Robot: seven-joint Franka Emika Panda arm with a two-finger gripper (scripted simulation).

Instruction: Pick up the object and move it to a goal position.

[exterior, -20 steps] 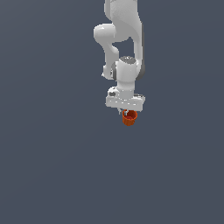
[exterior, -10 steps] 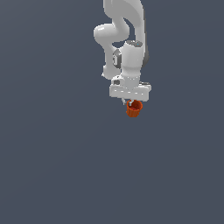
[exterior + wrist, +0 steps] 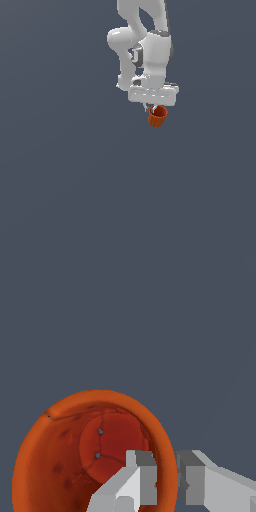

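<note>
Pick was done, carry was in progress as far as I could judge. No goal marker showed in either view, so how much travel was left couldn't be told.

Largest first: the ground (image 3: 60,190) was a flat, uniform slate-grey plane, no texture, no seams, nothing else on it.

The arm (image 3: 145,45) was glossy white with rounded link housings and darker grey joint bands, wrist pointing down.

The gripper (image 3: 155,109) was a white boxy crossbar with blocky grey-white fingers (image 3: 142,476). Jaws stood nearly closed, pinching one side of the cup's wall: in the wrist view one finger sat inside the rim, the other just outside it, wall between them. So a rim pinch, not a grasp around the body.

The cup (image 3: 157,116) hung just under the gripper, tilted slightly in the exterior view and looking clear of the ground, though no shadow confirmed that. Orange-red, slightly tapered, thin-walled, round mouth. Inside was darker red, mottled with faint crack-like lines and a couple of small grey specks on the flat round base (image 3: 112,443).

Risk judgement: a one-wall pinch lets the cup swing or slip.
</note>
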